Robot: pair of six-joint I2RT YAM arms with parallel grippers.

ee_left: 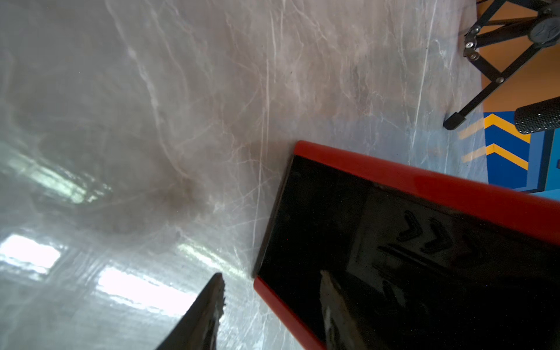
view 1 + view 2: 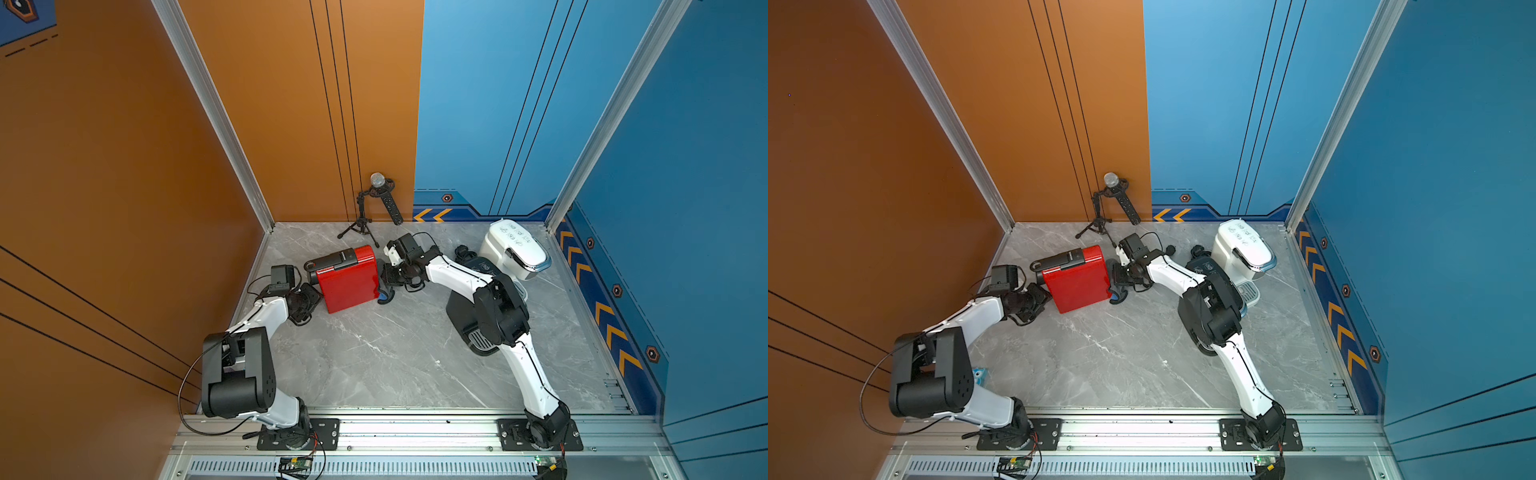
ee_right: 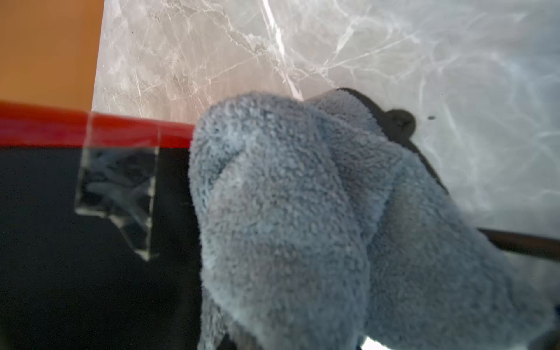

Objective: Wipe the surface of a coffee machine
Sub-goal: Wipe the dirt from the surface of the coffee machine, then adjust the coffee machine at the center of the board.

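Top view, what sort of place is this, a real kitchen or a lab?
Most likely a robot test cell dressed as a kitchen counter: a marble-look tabletop boxed in by printed wall panels, a left arm and right arm bolted to an aluminium rail, and a red coffee machine.

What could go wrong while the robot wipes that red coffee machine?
The left gripper only straddles the red coffee machine's edge, jaws apart, so the right gripper's push with the cloth might slide it. The cloth could snag the clear tape on the black face. The tripod stands close behind and might get bumped.
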